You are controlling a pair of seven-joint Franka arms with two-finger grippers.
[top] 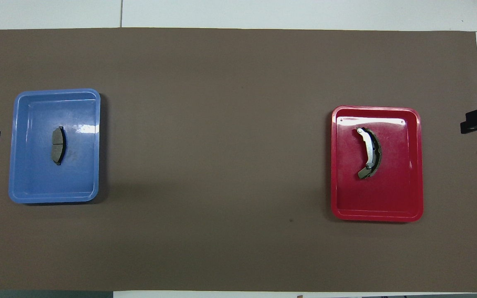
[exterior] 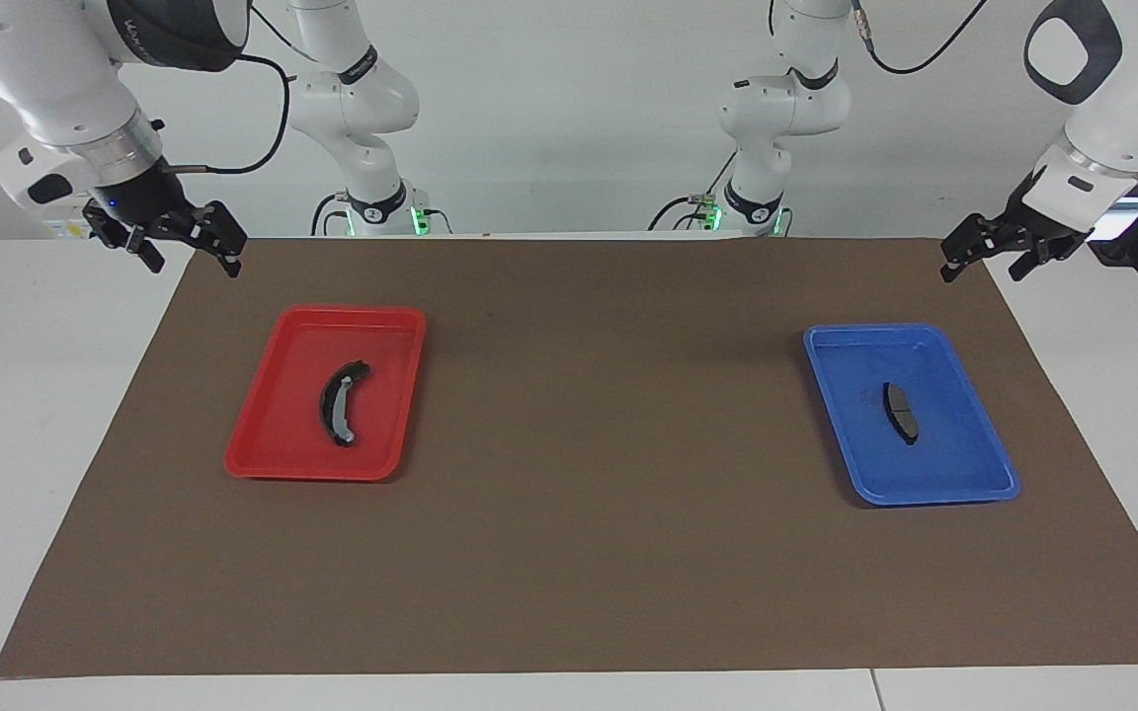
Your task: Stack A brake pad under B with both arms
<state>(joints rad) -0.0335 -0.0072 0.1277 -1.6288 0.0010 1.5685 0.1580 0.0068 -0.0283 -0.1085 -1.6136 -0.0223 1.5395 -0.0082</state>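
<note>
- You have the short, stubby dark grey A brake pad [exterior: 901, 412] lying flat near the middle of the blue plastic tray [exterior: 964, 484], at the left arm's end of the table.
- The long, curved black crescent pad B [exterior: 340, 402], with its light grey strip, lies in the red plastic tray [exterior: 263, 459] at the right arm's end; you can see the pale strip along its inner curve in the overhead view [top: 371, 153].
- The two pads are well apart, each alone in its own tray, so nothing is stacked yet.
- Both trays sit on the brown mat [exterior: 589, 553] that covers the white table [exterior: 26, 415], with a wide bare stretch of mat between them.
- Your left gripper [exterior: 986, 255] hangs in the air near the middle of the mat's edge at its own end, its fingers spread apart and holding nothing.
- Your right gripper [exterior: 189, 249] hangs near the middle of the mat's edge at the right arm's end, its fingers also spread wide and empty.
- Neither gripper touches a tray or a pad; in the overhead view you see only dark tips of each at the frame's edges.
</note>
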